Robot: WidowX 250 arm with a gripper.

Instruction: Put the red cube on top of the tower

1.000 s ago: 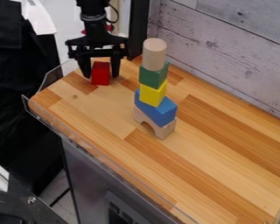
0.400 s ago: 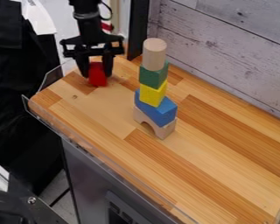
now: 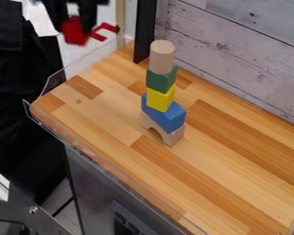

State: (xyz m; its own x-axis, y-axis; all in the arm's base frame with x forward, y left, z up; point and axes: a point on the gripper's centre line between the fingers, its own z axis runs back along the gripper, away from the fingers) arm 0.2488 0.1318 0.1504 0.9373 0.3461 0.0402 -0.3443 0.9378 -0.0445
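Gripper: we have it clenched on the red cube, near the view's top edge.
Red cube: raised, well apart from the tower.
Tower: we see it upright on the wooden counter.

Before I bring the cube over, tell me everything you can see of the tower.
The tower stands upright, five pieces high: a bare, wood-coloured arch, a blue block, a yellow block, a green block and a pale cylinder on end, its round top uncovered. All look like painted or plain wood. The yellow block sits over the blue one's upper part. The arch rests on the wooden counter; nothing else touches the tower.
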